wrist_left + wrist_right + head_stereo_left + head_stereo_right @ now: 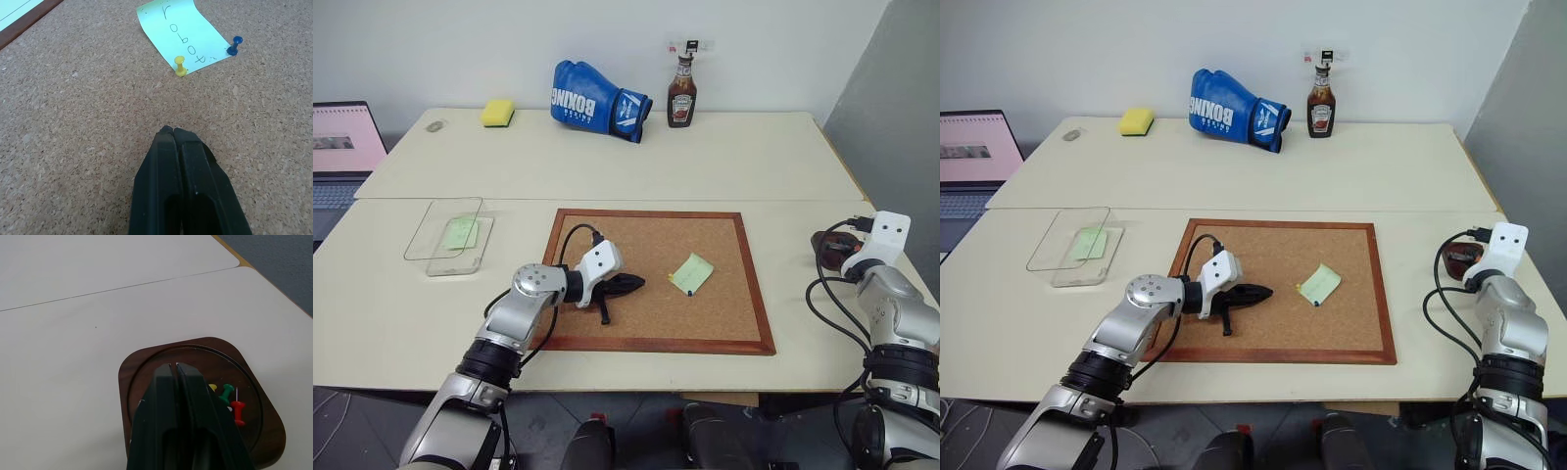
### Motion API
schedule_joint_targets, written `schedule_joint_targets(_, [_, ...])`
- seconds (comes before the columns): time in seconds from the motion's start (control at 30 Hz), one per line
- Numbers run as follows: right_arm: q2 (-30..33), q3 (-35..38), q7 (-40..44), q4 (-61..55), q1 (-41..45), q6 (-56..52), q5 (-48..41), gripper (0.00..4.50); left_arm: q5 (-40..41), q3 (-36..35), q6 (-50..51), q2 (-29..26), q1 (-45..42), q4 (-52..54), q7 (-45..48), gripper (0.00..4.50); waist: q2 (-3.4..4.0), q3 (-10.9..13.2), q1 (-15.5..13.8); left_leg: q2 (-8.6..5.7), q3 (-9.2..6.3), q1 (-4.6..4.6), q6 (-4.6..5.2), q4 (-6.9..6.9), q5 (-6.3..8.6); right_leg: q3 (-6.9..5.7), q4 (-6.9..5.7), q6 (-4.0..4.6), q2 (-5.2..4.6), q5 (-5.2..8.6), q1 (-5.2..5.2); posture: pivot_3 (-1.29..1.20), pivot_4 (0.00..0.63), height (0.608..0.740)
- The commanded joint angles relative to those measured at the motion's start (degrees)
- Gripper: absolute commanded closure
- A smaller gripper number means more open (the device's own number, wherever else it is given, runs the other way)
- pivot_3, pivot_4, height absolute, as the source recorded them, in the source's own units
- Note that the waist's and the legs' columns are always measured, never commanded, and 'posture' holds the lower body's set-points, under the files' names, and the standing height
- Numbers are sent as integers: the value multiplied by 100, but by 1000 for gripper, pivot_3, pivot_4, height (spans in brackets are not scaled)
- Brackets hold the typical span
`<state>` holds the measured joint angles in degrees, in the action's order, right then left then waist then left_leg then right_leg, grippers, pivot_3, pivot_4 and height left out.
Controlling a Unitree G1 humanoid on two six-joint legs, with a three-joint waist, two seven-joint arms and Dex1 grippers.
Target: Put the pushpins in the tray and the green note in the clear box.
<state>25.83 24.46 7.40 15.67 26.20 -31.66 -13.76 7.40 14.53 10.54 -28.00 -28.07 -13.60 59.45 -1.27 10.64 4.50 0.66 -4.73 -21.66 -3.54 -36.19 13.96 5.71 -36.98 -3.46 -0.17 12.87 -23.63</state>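
At least four pushpins [230, 401] in tray [146, 377]; green note [461, 233] in clear box [431, 264].

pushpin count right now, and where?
6 visible. On the green note on the corkboard: a yellow pushpin and a blue pushpin. In the tray: green pushpin, red pushpin, a second yellow one, a white one. The right gripper may hide more.

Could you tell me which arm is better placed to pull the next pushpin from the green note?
Left: its gripper is on the corkboard facing the note; the right gripper is over the tray.
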Motion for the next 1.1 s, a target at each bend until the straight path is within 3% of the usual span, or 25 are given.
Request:
schedule_joint_targets(0.03, [93,46,28,-18,95,204,-42,3408,-226,137,110,-93,122,-144,15,4500,0,0,11,0,0,0,0,0,0,0,0,0,0,0,0,0,150,740])
schedule_joint_targets(0.3, [139,-17,-27,91,106,393,22,1593,-223,129,98,-75,61,-188,-3,4500,0,0,18,0,0,1,0,-1,0,1,-1,0,0,0,1,0,150,740])
schedule_joint_targets(0.57, [164,-131,50,46,53,504,64,102,-237,131,77,-69,47,-216,-13,4500,0,0,18,-1,0,1,0,0,0,1,0,0,0,0,1,0,150,740])
schedule_joint_targets(1.1, [467,-645,40,-79,-89,1336,808,14,-227,142,102,-78,93,-166,-3,4500,0,0,21,-1,0,1,0,0,0,1,1,1,0,1,1,0,150,740])
